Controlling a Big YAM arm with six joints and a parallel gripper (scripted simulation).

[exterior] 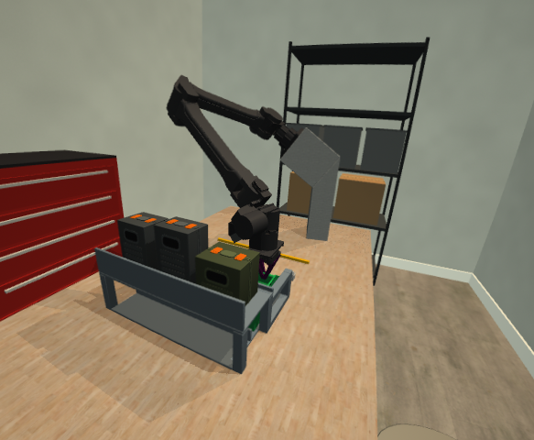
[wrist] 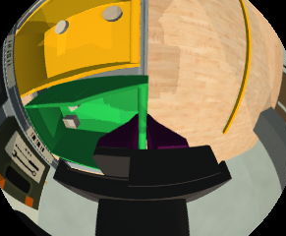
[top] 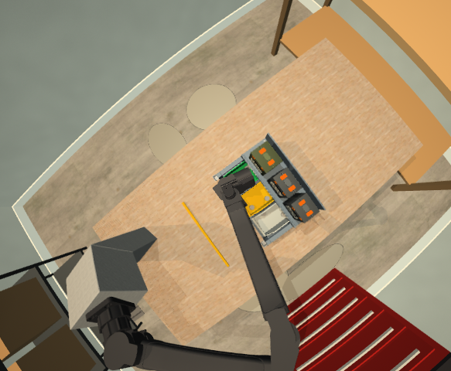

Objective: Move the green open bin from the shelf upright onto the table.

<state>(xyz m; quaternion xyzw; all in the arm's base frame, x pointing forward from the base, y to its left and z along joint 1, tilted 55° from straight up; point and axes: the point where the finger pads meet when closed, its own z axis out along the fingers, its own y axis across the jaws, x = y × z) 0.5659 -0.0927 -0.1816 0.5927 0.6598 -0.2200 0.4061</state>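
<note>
Single dark arm (exterior: 219,156) rises from its base, folds sharply at the elbow and descends steeply. Wrist points downward. Gripper (wrist: 143,133) is clamped on the thin wall of the green bin (wrist: 84,114), purple fingers nearly together on either side.

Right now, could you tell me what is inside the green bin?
One small grey part lies in the green bin; the gripper, shut on its wall, hides the near corner.
</note>
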